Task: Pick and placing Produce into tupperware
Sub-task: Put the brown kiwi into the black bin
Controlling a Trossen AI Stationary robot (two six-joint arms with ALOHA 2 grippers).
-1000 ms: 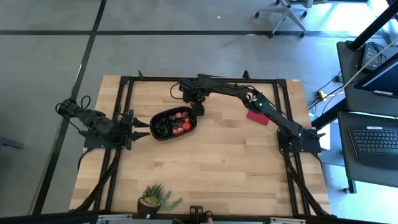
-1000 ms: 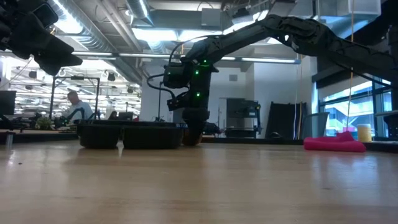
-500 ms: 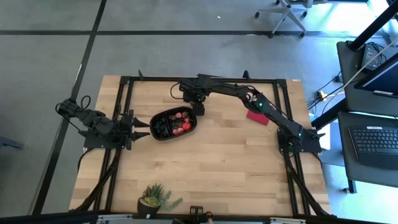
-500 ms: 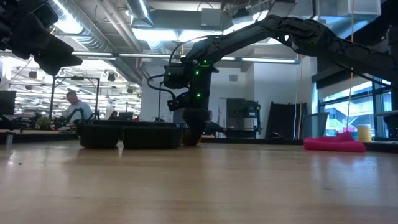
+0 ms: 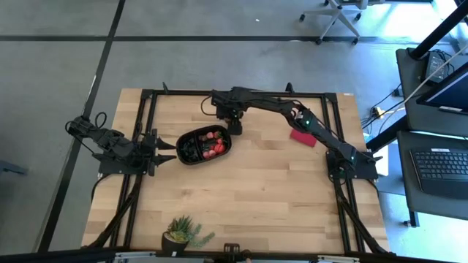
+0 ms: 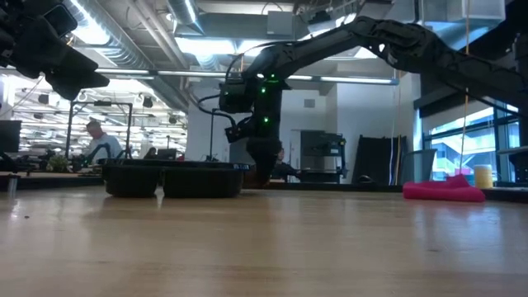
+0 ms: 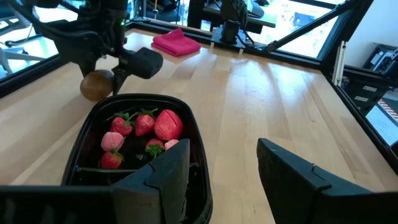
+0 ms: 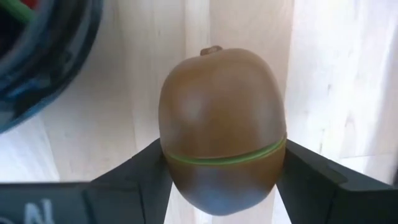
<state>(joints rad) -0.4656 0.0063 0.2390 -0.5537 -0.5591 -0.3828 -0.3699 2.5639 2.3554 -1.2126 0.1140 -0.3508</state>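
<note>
The black tupperware tray (image 5: 191, 151) lies left of the table's middle and holds several red strawberry pieces (image 7: 144, 127); it also shows in the low view (image 6: 173, 178). My right gripper (image 5: 235, 128) stands at the tray's far right end, shut on the brown round fruit (image 8: 221, 127), which also shows in the left wrist view (image 7: 96, 85). My left gripper (image 7: 221, 180) is open and empty, just off the tray's left end (image 5: 165, 151). My right gripper pinches the brown fruit between its two fingers (image 8: 148, 167), one on each side at its widest part (image 8: 171, 149), along the green seam. The fingers come from above, pointing down. The fruit sits upright with its stem end away from the wrist, over the wood beside the tray's rim.
A folded red cloth (image 5: 302, 136) lies at the table's right, far side, also in the low view (image 6: 443, 191). A green spiky potted plant (image 5: 183, 234) stands at the near edge. Black frame rails run along the table's sides. A person (image 6: 99, 140) sits in the room beyond.
My right gripper has closed on the brown fruit beside the tray's far right end.
</note>
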